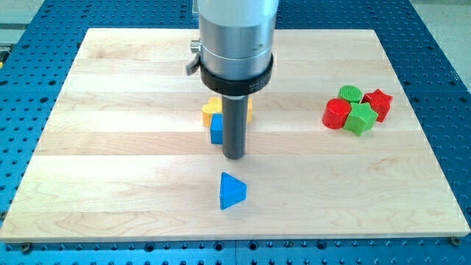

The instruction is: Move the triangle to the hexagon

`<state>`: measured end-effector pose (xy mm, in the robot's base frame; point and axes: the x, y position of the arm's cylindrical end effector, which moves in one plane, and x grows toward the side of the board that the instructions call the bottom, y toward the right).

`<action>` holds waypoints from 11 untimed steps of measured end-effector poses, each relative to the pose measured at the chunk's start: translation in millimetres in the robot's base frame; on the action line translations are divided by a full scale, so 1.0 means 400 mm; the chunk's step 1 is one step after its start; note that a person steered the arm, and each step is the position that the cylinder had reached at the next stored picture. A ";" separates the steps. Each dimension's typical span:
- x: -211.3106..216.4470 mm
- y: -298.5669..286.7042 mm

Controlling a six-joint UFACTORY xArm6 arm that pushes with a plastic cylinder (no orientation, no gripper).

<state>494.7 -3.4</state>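
Observation:
A blue triangle (232, 191) lies on the wooden board (110, 184) near the view's bottom centre. My tip (234, 157) stands just above it in the view, a small gap apart and not touching. Right behind the rod, a blue block (215, 129) and yellow blocks (212, 109) sit close together. The rod hides part of them, so I cannot tell which is the hexagon.
A tight cluster sits at the view's right: a green round block (350, 93), a red star (379, 101), a red cylinder (336, 113) and a green star (360, 118). The board rests on a blue perforated table (29, 110).

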 end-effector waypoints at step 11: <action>0.131 0.018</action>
